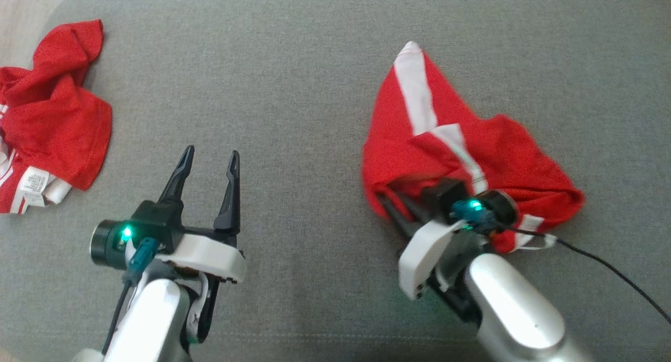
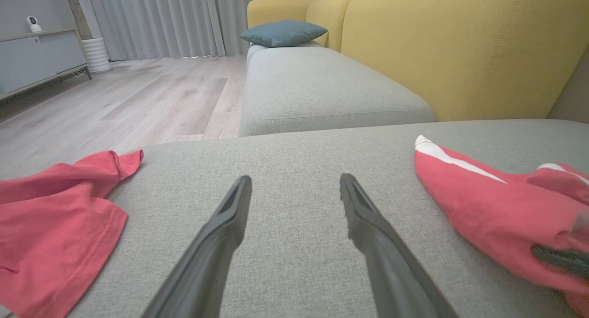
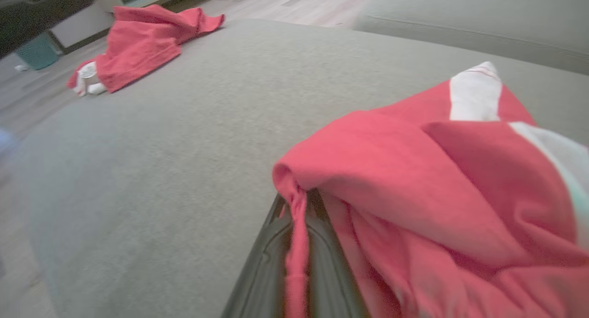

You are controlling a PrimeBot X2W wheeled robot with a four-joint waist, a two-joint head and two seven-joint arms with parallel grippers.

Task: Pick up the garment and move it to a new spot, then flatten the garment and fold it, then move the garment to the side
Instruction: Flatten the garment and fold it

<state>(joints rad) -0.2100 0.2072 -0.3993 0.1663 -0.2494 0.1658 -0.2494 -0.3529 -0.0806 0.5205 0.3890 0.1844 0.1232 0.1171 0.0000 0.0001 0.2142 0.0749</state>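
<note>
Left claw [image 1: 211, 151] agape, right claw [image 3: 298, 207] tight on one red garment [image 1: 472, 147], second garment [image 1: 52, 121] apart.

Right gripper [image 3: 298, 205] clamps a fold of the red garment [image 3: 414, 170].

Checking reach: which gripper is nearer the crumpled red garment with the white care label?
Left. The left gripper, open, is right of the crumpled red labelled garment; the right gripper is farther right, shut on the red white-striped garment.

Pairs on the grey seat.
Two red garments: left garment [image 1: 52, 121], right garment [image 1: 472, 147]; two grippers: left gripper [image 1: 212, 151], right gripper [image 3: 297, 207]; one teal cushion [image 2: 283, 32].
</note>
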